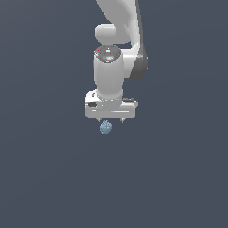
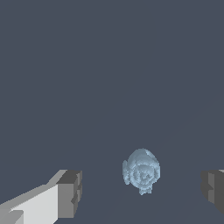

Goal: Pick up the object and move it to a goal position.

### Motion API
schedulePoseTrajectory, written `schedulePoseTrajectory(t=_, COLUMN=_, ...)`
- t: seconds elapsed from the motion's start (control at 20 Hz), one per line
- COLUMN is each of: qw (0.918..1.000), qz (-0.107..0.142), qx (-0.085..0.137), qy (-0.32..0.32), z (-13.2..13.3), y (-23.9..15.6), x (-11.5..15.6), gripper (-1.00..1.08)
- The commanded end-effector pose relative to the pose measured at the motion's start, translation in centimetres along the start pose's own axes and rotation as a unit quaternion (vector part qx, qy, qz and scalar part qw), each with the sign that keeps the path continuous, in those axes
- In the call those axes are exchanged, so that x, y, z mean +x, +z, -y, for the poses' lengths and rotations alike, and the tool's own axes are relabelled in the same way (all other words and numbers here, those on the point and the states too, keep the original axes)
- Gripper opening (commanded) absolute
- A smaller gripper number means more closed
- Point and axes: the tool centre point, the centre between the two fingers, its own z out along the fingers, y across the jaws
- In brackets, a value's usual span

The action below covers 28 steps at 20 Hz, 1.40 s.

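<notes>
Now my hand hangs over the little lump.

My arm (image 1: 116, 53) points straight down so my gripper (image 1: 111, 120) can drop around the lump (image 1: 106, 128). My fingers (image 2: 70, 192) are spread wide, pinching nothing. The pale blue lump (image 2: 141, 171) sits on the floor between them, nearer the middle, touching neither.

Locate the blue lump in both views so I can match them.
Exterior view: lump sits just under the white gripper, about mid-picture.
Wrist view: lump lies between the two fingers, touching neither; jaws stand open.
Shared landmark: the gripper itself, directly above the lump in the exterior view and flanking it in the wrist view.
</notes>
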Motion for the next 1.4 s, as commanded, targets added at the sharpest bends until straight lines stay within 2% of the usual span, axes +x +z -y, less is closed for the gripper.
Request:
schedulePoseTrajectory(t=0.0, qw=1.0000, qz=0.000, qx=0.000, qy=0.000, z=0.0, y=0.0, x=0.0, gripper=1.00)
schedulePoseTrajectory(t=0.45, qw=0.9997, qz=0.005, qx=-0.004, qy=0.024, z=-2.6, y=-0.7, x=-0.8, gripper=1.00)
schedulePoseTrajectory(t=0.9, qw=0.9991, qz=0.006, qx=-0.003, qy=0.042, z=-2.6, y=0.1, x=-1.1, gripper=1.00)
schedulePoseTrajectory(t=1.35, qw=0.9927, qz=0.010, qx=-0.002, qy=0.120, z=-2.8, y=3.2, x=-2.4, gripper=1.00)
